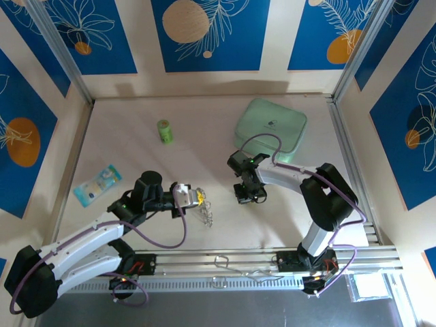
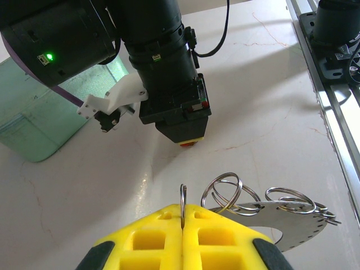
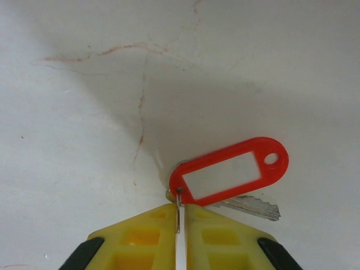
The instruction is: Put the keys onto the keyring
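The keyring is a flat silvery piece hung with several wire rings, held up above the white table; in the top view it sits as a spiky cluster at mid-table. My left gripper is shut on one upright wire ring of it. One of the keys, silvery with a red tag, lies flat on the table. My right gripper is closed down on the small ring through that tag, a slim gap left beside it. The right gripper stands right of the left gripper.
A green cylinder stands at the back left. A pale green box lies at the back right, just behind the right arm. A blue packet lies at the left. A metal rail runs along the near edge.
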Robot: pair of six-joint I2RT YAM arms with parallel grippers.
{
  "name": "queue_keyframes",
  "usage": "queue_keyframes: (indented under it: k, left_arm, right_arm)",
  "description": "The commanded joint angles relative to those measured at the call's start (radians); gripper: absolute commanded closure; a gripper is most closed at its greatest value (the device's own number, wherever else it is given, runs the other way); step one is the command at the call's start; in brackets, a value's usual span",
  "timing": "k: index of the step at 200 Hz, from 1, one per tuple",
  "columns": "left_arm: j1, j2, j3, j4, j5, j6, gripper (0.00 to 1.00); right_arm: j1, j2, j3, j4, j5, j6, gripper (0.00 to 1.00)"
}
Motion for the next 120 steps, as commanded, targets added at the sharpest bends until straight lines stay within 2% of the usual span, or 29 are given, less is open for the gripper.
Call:
queue_keyframes:
  k: [1, 37, 91, 120]
  left_arm:
    - [-0.010, -0.019, -0.005, 0.001, 0.008, 0.025, 1.00]
    - [-0.010, -0.020, -0.005, 0.001, 0.008, 0.025, 1.00]
    - [-0.010, -0.020, -0.005, -0.002, 0.006, 0.027, 1.00]
    - [-0.009, -0.019, -0.005, 0.001, 0.006, 0.028, 1.00]
  right_arm:
    - [0.006, 0.003, 0.019, -0.025, -0.003, 0.006, 0.91]
    - [0.004, 0.000, 0.013, -0.017, -0.002, -0.001, 1.00]
    - [0.002, 0.010, 0.016, -0.014, -0.003, -0.009, 1.00]
    - [0.002, 0.012, 0.016, -0.009, -0.013, -0.014, 0.97]
